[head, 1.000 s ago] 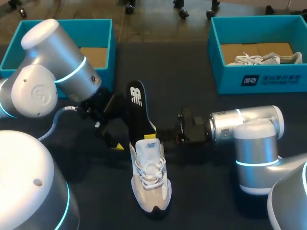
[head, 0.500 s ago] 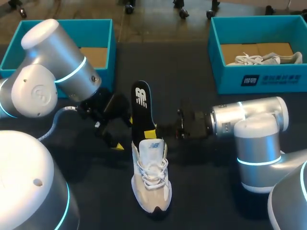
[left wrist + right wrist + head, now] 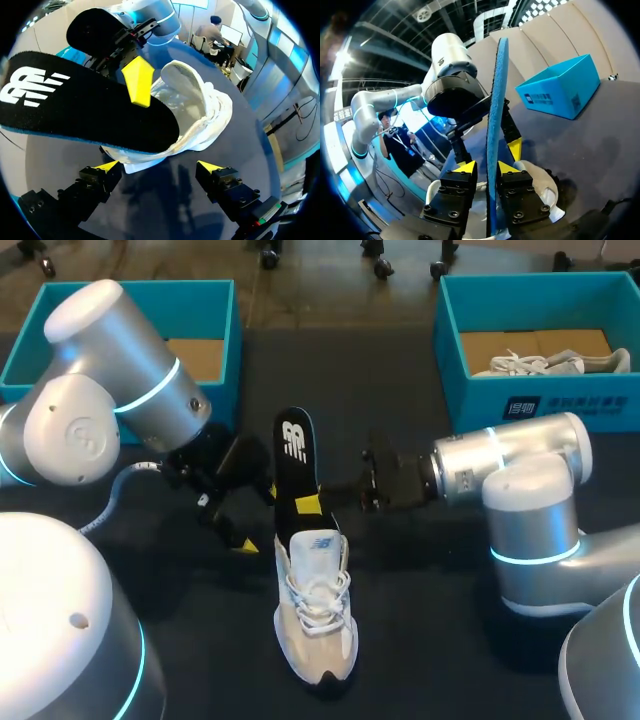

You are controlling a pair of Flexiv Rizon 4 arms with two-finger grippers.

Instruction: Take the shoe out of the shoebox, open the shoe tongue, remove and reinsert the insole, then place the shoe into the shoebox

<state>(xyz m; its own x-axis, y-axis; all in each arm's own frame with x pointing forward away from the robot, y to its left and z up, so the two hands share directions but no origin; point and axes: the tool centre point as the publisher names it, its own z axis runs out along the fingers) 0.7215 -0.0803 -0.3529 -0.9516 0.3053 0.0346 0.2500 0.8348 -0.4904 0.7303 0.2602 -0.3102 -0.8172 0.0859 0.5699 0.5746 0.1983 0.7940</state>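
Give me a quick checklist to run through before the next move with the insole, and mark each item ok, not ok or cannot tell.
1. Right jaws shut on the insole: ok, both yellow tips press it from two sides.
2. Insole's lower end in the opening of the shoe: ok. How deep it sits: cannot tell.
3. Tongue lifted clear of the insole: looks ok.
4. Shoe upright on its sole on the table: ok.
5. Shoe steadied by the left jaws: not ok. They stand open with the shoe ahead of them, not between them.
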